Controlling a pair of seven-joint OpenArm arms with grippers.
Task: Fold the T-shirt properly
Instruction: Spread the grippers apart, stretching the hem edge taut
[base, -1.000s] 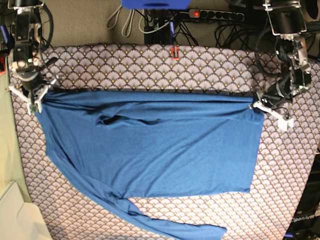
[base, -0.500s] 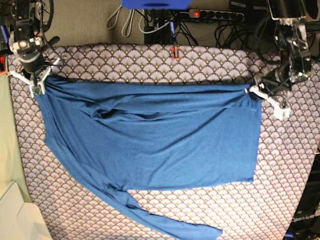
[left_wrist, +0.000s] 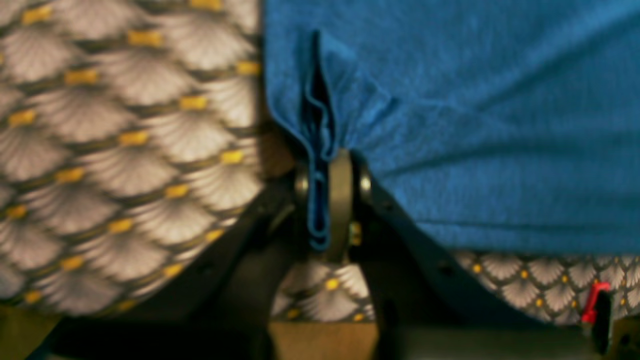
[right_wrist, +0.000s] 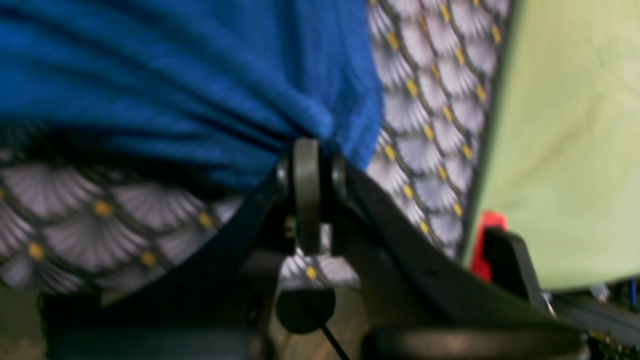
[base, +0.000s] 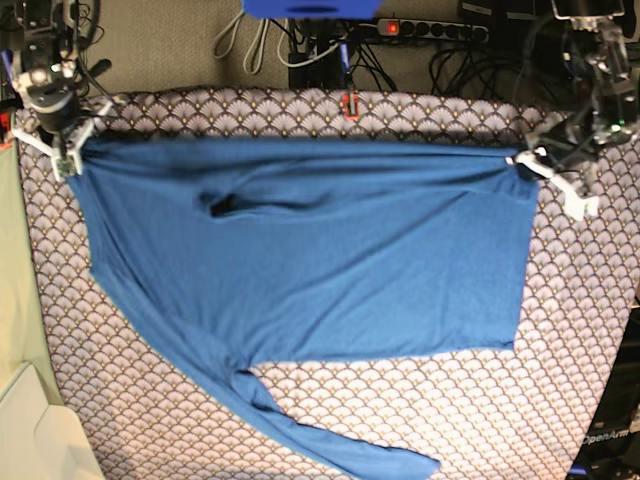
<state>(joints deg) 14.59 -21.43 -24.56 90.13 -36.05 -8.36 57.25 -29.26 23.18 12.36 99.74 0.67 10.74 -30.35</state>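
The blue T-shirt (base: 300, 250) lies spread across the scallop-patterned tablecloth (base: 470, 410), its top edge stretched taut between both arms, one long sleeve trailing to the bottom edge. My left gripper (base: 522, 163) at the right end is shut on a bunched corner of the T-shirt (left_wrist: 450, 125); folded blue cloth shows between the left gripper's (left_wrist: 325, 200) pads. At the far left end my right gripper (base: 75, 148) is shut on the other corner, the T-shirt (right_wrist: 175, 90) gathered into the right gripper's (right_wrist: 312, 170) closed jaws.
A red clip (base: 350, 104) sits at the table's far edge. Cables and a power strip (base: 430, 30) lie on the floor behind. A pale green surface (right_wrist: 575, 125) borders the table on the right gripper's side, with a cream box (base: 30, 430) at the bottom left corner.
Both grippers have pulled the shirt's top edge toward the far side of the table. The shirt's body has slid that way but the trailing sleeve's end has hardly moved.
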